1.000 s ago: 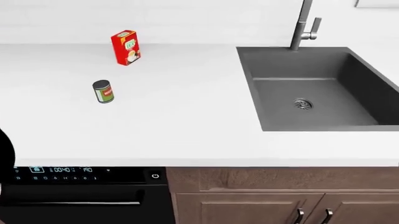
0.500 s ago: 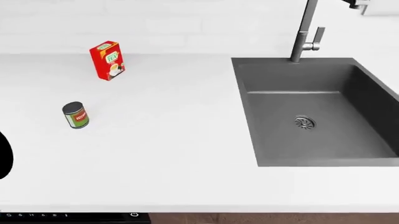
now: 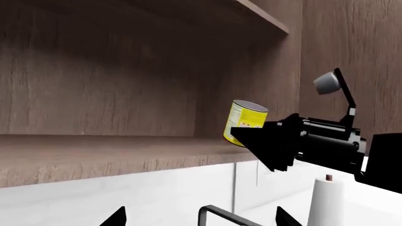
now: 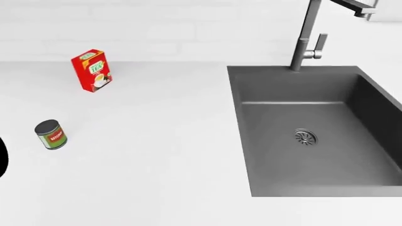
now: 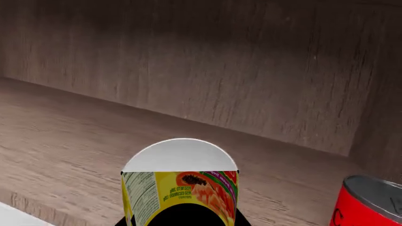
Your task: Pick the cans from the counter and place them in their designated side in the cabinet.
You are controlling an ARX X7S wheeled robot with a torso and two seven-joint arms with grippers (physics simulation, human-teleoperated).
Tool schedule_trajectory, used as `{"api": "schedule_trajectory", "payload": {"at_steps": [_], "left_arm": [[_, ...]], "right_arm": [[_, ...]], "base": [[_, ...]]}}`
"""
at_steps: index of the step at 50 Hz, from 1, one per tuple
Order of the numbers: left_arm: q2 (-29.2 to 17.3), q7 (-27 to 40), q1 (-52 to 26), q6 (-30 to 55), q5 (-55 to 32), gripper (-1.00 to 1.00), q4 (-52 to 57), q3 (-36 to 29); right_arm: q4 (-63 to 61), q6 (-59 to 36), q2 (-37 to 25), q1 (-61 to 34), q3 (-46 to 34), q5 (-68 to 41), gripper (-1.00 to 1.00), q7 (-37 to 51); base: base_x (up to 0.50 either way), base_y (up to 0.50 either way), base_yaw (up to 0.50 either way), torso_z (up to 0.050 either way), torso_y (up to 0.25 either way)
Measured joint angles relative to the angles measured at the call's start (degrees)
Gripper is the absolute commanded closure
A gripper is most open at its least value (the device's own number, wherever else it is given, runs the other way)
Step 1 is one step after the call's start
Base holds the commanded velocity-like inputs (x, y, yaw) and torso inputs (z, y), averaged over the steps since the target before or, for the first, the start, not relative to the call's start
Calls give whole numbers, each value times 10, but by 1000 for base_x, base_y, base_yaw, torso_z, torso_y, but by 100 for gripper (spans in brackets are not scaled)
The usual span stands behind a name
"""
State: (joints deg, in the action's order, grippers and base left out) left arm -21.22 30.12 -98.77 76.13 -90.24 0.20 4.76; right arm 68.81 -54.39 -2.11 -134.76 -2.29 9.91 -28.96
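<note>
The yellow can (image 5: 180, 188) is held in my right gripper (image 5: 182, 217), which is shut on it just above the wooden cabinet shelf (image 5: 75, 141). In the left wrist view the same yellow can (image 3: 246, 121) is tilted at the tip of my black right gripper (image 3: 251, 135), inside the cabinet near its right wall. My left gripper (image 3: 201, 221) is open and empty below the shelf. The dark green can with a red label (image 4: 50, 135) stands on the white counter (image 4: 157, 155) at the left. Neither gripper shows in the head view.
A red can (image 5: 369, 203) stands on the shelf to the right of the yellow can. A red tea box (image 4: 91, 70) stands behind the green can. The dark grey sink (image 4: 301, 84) with a faucet (image 4: 306, 37) is at the right. A paper towel roll (image 3: 326, 197) stands below the cabinet.
The head view has shifted: the green can, tea box and sink have slid down and left in it, and the counter's front edge and oven panel have left the frame. Nothing on the counter moved.
</note>
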Motion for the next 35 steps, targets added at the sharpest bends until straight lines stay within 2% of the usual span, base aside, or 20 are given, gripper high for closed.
{"api": "schedule_trajectory", "payload": {"at_steps": [26, 27, 35], "left_arm": [[-6, -11, 6, -16, 6, -100, 2, -15], [-6, -12, 6, -17, 6, -100, 2, -15], [-8, -9, 4, -20, 1, -100, 1, -18]], "right_arm": [[0, 0, 1, 0, 1, -1, 100, 0], [0, 0, 1, 0, 1, -1, -100, 0], [-1, 1, 1, -1, 0, 0, -100, -3]], "base": [[146, 0, 0, 0, 1], [0, 0, 0, 0, 0], [0, 0, 0, 0, 0]]}}
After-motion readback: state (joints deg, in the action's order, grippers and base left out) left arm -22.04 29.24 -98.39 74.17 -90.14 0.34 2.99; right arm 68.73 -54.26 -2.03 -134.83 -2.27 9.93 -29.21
